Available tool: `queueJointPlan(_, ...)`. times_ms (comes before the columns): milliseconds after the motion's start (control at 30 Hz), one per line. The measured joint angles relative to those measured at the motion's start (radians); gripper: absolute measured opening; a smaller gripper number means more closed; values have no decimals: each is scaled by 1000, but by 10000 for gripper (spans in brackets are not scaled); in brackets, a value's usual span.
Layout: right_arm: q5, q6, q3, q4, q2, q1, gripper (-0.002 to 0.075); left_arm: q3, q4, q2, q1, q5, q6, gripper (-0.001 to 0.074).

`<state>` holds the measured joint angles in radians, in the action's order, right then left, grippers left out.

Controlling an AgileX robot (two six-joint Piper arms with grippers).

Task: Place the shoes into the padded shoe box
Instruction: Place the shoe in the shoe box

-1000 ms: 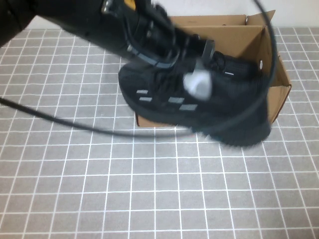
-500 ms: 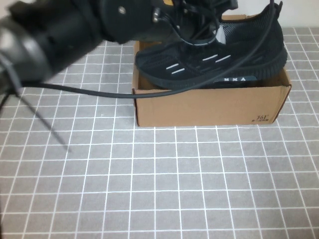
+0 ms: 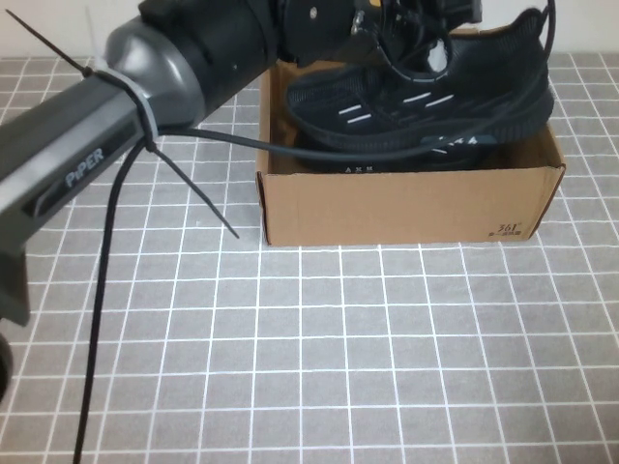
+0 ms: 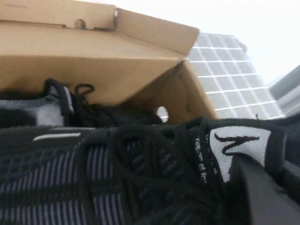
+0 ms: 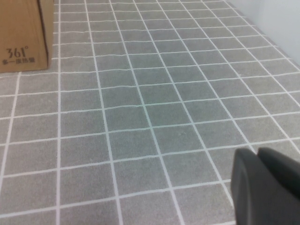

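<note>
My left gripper (image 3: 401,24) is shut on the tongue of a black knit sneaker (image 3: 426,97) and holds it tilted, heel up at the right, in the top of the brown cardboard shoe box (image 3: 387,208). In the left wrist view the held sneaker (image 4: 140,178) fills the foreground, with one finger (image 4: 265,192) pressed on its white tongue label. A second black sneaker (image 4: 93,112) lies deeper in the box (image 4: 117,61); its sole edge (image 3: 353,164) shows under the held one. My right gripper (image 5: 262,187) is shut and empty, low over the floor right of the box.
The box stands on a grey tiled surface (image 3: 338,367) at the back. Its "361" print (image 3: 508,230) faces me, and its corner shows in the right wrist view (image 5: 23,37). The left arm's black cable (image 3: 106,290) hangs down at the left.
The left arm has carried the sneaker from in front of the box back over it. The sneaker now sits lower in the box opening.
</note>
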<state>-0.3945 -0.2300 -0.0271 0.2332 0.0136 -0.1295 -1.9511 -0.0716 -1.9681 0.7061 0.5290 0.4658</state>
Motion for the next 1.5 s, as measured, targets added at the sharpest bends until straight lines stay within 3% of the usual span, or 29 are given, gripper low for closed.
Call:
queueJointPlan(300, 0, 0, 0, 1, 0, 0, -8, -6, 91, -39, 0, 21, 9, 3)
queueJointPlan(1067, 0, 0, 0, 44, 0, 0, -8, -6, 100, -99, -6, -150, 95, 3)
queueJointPlan(1500, 0, 0, 0, 45, 0, 0, -8, -6, 100, -101, -9, -66, 95, 3)
